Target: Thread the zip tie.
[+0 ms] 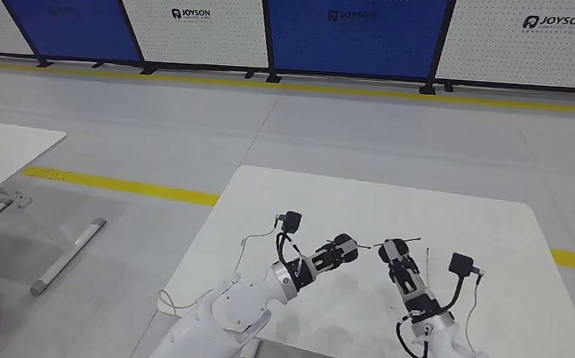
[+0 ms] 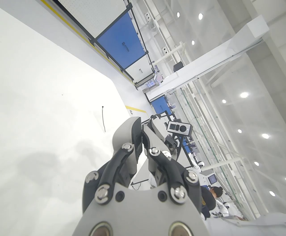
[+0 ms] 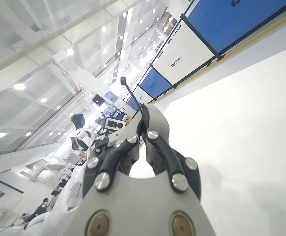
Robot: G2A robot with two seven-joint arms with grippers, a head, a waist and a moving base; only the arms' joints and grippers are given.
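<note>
Jaws on the right gripper [image 3: 144, 110] are squeezing tight on the black zip tie [image 3: 131, 93]. The strap is poking out past the fingertips, and its little square head is sitting at the very end, up in the air. Jaws on the left gripper [image 2: 141, 129] are pressing close together too, but it is too hard to tell if anything is pinched between them. Seen from the top view, both grippers are hanging over the white table [image 1: 366, 200], around the middle of it. The left gripper [image 1: 348, 248] is pointing toward 2 o'clock and the right gripper [image 1: 393, 250] is pointing toward 11 o'clock, so their tips are coming near each other but are staying a little apart. The right gripper is sitting at 3 o'clock from the left one. A thin piece of the zip tie [image 1: 409, 240] is sticking out from the right gripper toward 3 o'clock. A second zip tie [image 1: 426, 261] is lying flat on the table, just beside the right gripper at its 3 o'clock, and nothing is touching it. In the left wrist view this second zip tie [image 2: 103, 118] is showing as a thin, dark, slightly bent line on the bare white top, with its small head at one end. Beyond the far 12 o'clock edge of the table, a yellow line [image 1: 294, 85] is running across the grey floor in front of blue and white panels [image 1: 353, 28].
</note>
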